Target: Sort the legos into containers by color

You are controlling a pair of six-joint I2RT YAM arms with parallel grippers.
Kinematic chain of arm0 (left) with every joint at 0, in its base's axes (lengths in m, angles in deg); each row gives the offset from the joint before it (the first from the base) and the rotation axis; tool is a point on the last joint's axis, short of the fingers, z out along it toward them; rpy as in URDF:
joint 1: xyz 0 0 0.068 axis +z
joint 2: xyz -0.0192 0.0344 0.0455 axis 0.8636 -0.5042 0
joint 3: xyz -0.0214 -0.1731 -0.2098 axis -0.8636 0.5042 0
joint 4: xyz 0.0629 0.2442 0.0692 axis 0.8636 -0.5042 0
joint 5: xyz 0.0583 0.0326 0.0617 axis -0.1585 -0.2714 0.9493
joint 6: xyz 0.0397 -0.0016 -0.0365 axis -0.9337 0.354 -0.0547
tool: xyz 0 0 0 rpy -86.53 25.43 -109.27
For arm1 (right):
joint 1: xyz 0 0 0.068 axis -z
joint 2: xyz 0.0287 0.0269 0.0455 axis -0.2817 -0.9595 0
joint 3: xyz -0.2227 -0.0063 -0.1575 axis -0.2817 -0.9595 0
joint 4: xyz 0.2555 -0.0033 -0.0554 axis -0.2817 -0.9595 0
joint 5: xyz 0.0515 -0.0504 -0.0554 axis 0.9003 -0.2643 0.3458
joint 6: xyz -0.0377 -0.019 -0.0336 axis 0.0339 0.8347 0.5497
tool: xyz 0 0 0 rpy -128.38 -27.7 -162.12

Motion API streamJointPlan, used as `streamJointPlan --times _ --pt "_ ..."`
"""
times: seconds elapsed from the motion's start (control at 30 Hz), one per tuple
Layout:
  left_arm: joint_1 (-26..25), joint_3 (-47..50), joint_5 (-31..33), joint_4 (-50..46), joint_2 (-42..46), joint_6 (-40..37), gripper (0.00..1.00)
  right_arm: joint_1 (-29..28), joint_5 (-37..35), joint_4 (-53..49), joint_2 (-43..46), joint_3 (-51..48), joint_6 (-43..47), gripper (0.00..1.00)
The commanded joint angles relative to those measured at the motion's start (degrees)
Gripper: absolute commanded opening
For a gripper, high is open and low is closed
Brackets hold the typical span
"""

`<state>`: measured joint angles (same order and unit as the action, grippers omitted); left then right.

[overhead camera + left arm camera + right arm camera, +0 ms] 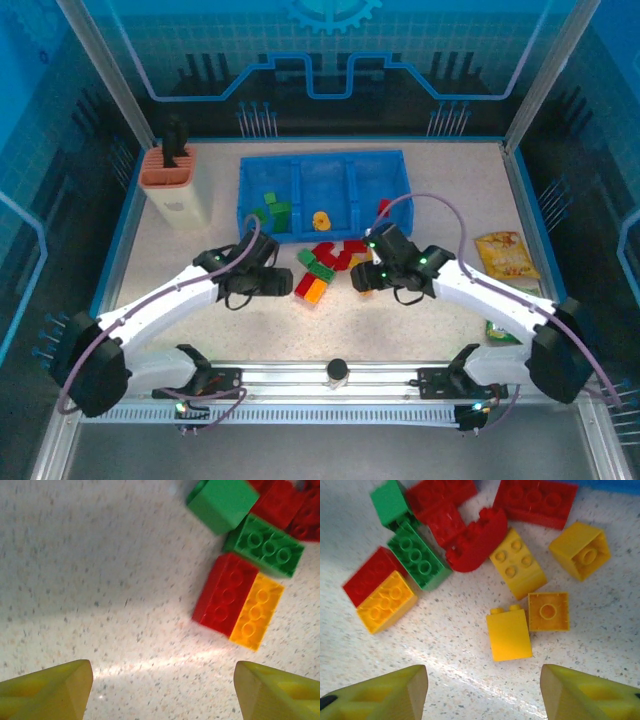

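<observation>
The blue tray (320, 157) lies at the back of the table, its three containers side by side. Green legos (272, 212) sit in the left one, a yellow piece (320, 220) in the middle, a red one (383, 208) at the right. More legos (325, 262) are piled on the table in front. My left gripper (162, 690) is open over bare table, just short of a red brick (225, 594) joined to a yellow brick (256, 611). My right gripper (485, 695) is open too, a yellow brick (509, 632) lying just ahead of its fingertips.
An orange-and-cream holder (175, 180) with black tools stands at the back left. A yellow snack packet (505, 255) lies at the right, with a green packet (500, 330) nearer. Green bricks (264, 545) and red bricks (535, 502) crowd the pile's far side.
</observation>
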<state>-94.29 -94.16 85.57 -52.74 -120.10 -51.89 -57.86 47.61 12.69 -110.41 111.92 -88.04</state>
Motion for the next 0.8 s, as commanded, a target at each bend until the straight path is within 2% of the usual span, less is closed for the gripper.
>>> streamJointPlan --times 0.0,0.1,0.33,0.57,0.7,0.77 --pt "-0.9 3.4 -1.1 2.9 4.1 4.9 0.75 -1.6 -3.1 -2.1 -4.7 0.9 -0.5 0.58" --pt "-1.7 5.0 -1.1 2.7 5.6 5.5 0.75 -3.0 -3.9 -0.9 -8.1 1.1 -1.2 0.55" --pt "-2.3 7.1 -0.3 2.6 6.7 5.6 0.75 -4.7 -10.8 -3.1 -14.5 4.5 -3.4 0.55" --pt "-2.4 7.3 0.0 2.6 7.7 5.8 0.75 -5.1 -9.6 -2.6 -20.0 6.9 -2.8 0.55" --pt "-2.4 7.1 0.7 2.0 8.0 5.4 0.75 -6.4 -10.3 -3.0 -21.5 7.9 -3.2 0.49" --pt "-2.4 7.1 1.1 1.8 8.1 5.2 0.75 -7.0 -10.6 -3.4 -21.8 8.2 -3.5 0.42"
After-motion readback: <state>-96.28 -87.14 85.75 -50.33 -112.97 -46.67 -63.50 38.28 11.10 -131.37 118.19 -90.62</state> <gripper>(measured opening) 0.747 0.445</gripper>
